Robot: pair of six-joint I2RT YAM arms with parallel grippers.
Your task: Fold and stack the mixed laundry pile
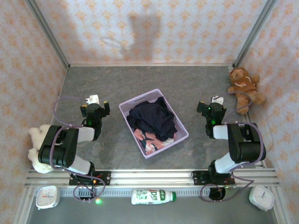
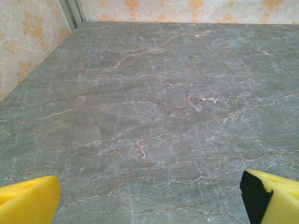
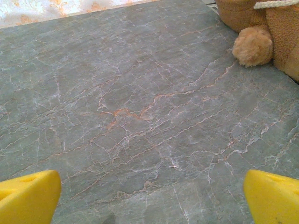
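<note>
Dark navy cloth garment (image 1: 152,119) atop salmon-pink shark-print cloth (image 1: 147,140): 3 o'clock of L gripper (image 1: 95,101), 9 o'clock of R gripper (image 1: 215,101); both jaws spread, empty.

The top view looks steeply down from behind the near edge over the whole surface (image 1: 196,88). Both wrist cameras sit low, close over it: one faces past the left gripper (image 2: 149,203) to the far left corner, the other past the right gripper (image 3: 152,200) to the bear (image 3: 254,44), shared with the top view.
</note>
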